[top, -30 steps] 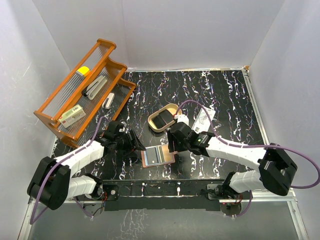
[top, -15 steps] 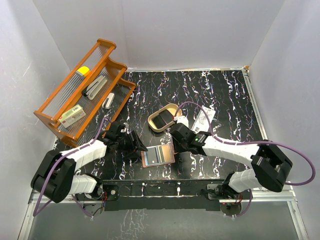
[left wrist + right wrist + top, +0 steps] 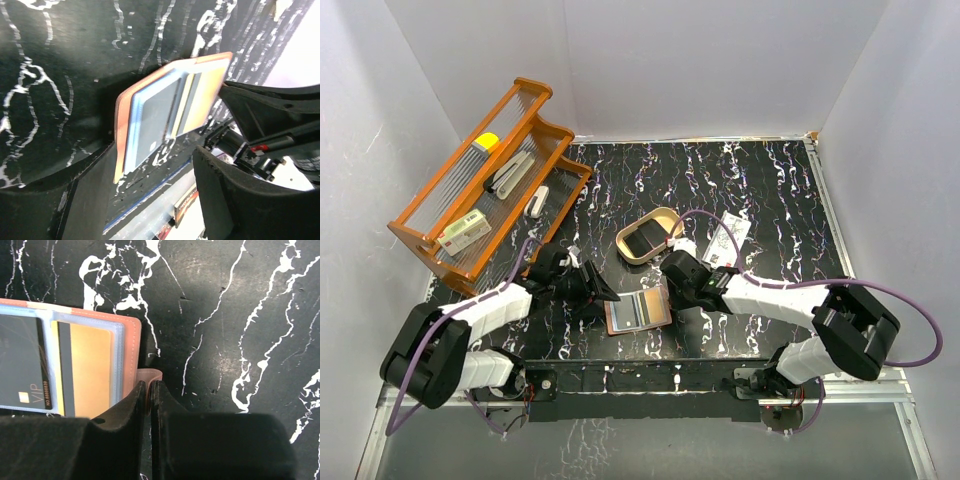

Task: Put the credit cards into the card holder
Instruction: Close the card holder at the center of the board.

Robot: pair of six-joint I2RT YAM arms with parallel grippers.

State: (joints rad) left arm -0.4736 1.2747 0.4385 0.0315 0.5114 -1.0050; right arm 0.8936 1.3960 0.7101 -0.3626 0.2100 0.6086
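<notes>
Close to the arms, the reddish-brown leather card holder (image 3: 638,311) lies open and flat on the black marbled bench (image 3: 760,190), between the two grippers. The change is on its right side. A second ago the right gripper (image 3: 149,384) was apart; now its fingers have drawn almost together at the holder's near right corner. The little pink strap tab (image 3: 149,375) sticks out just past the tips. It may be nipped by its edge, but I cannot tell whether it is held or only touched. The holder has barely shifted in that time.

On the left side the left gripper (image 3: 602,293) has kept its fingers well apart at the holder's left edge. I can see nothing clamped between them.

Two pockets are already filled. A dark grey card marked VIP (image 3: 20,360) sits in one clear sleeve, and a gold card with a dark stripe (image 3: 90,370) sits in the sleeve nearest the tab.

To my eye, this closing looks like an attempt to pin or lift that flap, either to steady the holder or to turn it to a free pocket.

Further back and to the right, a white printed card (image 3: 728,238) lies loose on the bench, so the job is not done. The tan oval tray sits just left of that card. The big orange wire rack (image 3: 470,190) stands at the far left.
</notes>
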